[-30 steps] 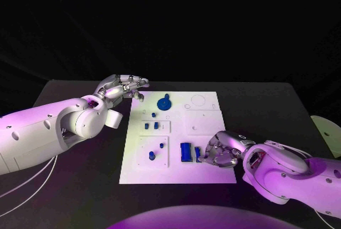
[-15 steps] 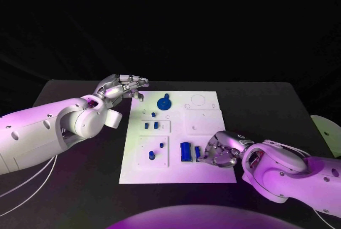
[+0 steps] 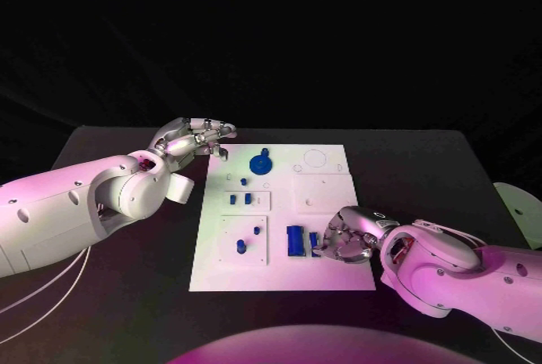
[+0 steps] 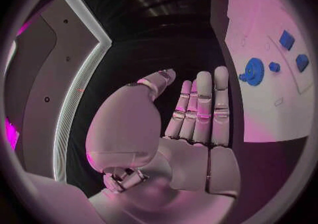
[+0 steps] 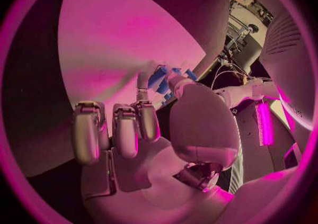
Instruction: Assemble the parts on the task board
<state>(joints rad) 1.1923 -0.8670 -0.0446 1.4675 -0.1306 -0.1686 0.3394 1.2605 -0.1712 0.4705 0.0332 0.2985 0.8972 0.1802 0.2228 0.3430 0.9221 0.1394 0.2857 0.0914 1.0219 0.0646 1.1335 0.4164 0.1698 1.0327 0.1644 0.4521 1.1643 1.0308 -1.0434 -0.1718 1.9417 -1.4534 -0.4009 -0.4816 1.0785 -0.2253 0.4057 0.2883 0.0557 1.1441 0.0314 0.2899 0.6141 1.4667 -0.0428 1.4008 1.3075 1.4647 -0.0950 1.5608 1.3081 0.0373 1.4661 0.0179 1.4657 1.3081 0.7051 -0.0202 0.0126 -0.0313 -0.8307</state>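
The white task board [image 3: 327,193] lies mid-table. A round blue part [image 3: 261,163] sits near its far edge, with small blue parts [image 3: 240,199] below it and two more [image 3: 247,239] in the near-left panel. A long blue block [image 3: 296,240] lies near the front, and a small blue block [image 3: 314,239] lies beside it. My right hand [image 3: 350,239] hovers over the board, its fingers closed beside the small blue block [image 5: 159,77]. My left hand [image 3: 194,138] hovers part open off the board's far-left corner, fingers [image 4: 202,107] slightly curled, near the round blue part [image 4: 253,69].
A pale curved object [image 3: 518,212] stands at the table's right edge. White cables [image 3: 45,290] trail over the table's left front. Bare black table [image 3: 418,168] lies on both sides of the board.
My right hand has barely moved, its fingers still closed beside the small blue block. The left hand has stayed still.
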